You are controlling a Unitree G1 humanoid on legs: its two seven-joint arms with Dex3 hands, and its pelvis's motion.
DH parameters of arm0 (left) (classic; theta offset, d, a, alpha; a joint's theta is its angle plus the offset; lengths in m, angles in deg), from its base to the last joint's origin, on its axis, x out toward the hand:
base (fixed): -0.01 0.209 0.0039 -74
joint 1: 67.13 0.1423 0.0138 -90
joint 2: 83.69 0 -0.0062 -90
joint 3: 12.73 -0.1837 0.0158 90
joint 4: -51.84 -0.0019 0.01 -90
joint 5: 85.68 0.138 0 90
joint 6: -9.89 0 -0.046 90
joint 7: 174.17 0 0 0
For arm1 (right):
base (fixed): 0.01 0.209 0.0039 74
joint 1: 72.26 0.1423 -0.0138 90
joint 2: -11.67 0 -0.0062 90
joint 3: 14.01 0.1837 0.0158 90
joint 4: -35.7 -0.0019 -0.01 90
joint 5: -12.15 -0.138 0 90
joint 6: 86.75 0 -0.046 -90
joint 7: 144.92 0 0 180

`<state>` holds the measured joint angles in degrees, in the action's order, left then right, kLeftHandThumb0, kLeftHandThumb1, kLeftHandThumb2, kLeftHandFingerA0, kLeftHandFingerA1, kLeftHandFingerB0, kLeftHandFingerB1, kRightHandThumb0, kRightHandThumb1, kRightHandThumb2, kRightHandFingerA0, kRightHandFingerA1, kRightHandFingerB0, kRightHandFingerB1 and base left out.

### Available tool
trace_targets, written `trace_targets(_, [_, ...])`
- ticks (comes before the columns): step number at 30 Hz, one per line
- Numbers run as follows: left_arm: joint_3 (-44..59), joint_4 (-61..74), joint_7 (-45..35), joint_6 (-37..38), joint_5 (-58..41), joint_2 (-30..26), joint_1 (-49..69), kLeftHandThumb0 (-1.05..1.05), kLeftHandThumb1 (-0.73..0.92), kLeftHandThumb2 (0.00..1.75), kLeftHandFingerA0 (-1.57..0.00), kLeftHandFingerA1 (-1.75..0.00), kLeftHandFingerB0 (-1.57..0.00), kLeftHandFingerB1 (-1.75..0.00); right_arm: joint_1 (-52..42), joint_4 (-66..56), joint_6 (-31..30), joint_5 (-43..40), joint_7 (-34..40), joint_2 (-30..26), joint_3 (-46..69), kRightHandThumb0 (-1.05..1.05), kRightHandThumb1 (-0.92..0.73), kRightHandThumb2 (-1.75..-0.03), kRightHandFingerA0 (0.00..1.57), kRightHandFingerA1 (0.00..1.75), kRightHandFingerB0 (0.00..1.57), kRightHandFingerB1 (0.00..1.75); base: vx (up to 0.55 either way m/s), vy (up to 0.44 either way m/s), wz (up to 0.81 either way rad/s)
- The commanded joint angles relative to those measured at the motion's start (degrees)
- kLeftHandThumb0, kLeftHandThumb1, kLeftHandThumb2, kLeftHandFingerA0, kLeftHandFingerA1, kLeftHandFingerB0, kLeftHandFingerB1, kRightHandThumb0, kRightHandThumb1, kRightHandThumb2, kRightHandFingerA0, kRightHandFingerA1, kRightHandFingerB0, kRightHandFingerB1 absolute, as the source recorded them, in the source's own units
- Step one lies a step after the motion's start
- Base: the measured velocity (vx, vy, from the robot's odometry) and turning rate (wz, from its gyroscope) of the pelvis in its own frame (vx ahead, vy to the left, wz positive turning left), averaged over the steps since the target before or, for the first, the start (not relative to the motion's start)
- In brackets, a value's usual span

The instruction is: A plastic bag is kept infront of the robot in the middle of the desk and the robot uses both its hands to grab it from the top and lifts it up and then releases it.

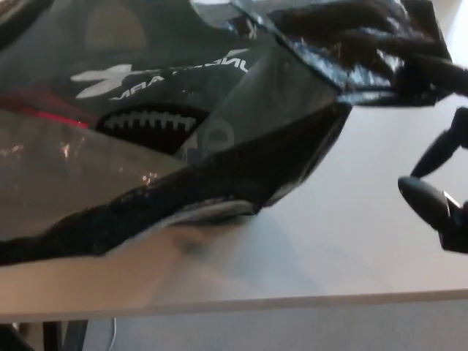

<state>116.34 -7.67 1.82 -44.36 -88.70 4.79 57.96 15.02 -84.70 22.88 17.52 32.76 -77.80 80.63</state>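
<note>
Black plastic bag (241, 157) slumped lengthwise across white desk (351, 241).

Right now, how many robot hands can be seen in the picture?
1: the right hand at the right edge, over the white desk, beside the collapsed black plastic bag. The left hand may be hidden.

A glossy, crumpled black plastic bag (241, 157) with white lettering and a football print is seen slumped and flattened across the white table (351, 241), its wrinkled top edge spread toward the upper right.
</note>
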Motion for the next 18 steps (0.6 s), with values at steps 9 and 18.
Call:
trace_targets(9, [-6.20,3.33,-4.29,5.57,-6.76,8.78,10.69,-0.61,0.70,0.68,-1.06,-1.58,-0.07,-0.23,-10.36,1.71,9.81,-2.50,-1.75,2.18,-0.41,-0.46,-0.60,-0.60,0.83,1.44,0.34,0.41,0.00,0.000,0.00])
trace_targets(18, [-3.96,-2.97,-4.37,6.32,-4.15,9.13,10.41,-0.64,0.75,0.62,-1.12,-1.50,-0.04,-0.29,-14.52,3.82,12.84,-5.25,-2.92,1.87,1.34,-0.46,-0.60,-0.60,0.80,1.42,0.34,0.41,0.00,0.000,0.00])
